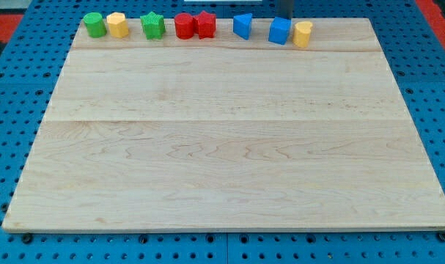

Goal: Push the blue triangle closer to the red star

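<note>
The blue triangle (242, 26) sits near the board's top edge, right of centre. The red star (206, 24) is a short gap to its left and touches a second, rounded red block (184, 26). My rod comes down from the view's top, and my tip (284, 17) is just behind a blue cube (279, 31), to the right of the blue triangle. The cube hides the tip's very end, so I cannot tell whether they touch.
Along the top edge of the wooden board (222, 147) there are also a green round block (94, 24), a yellow block (117, 24), a green star (153, 26), and a yellow block (303, 34) against the blue cube's right side.
</note>
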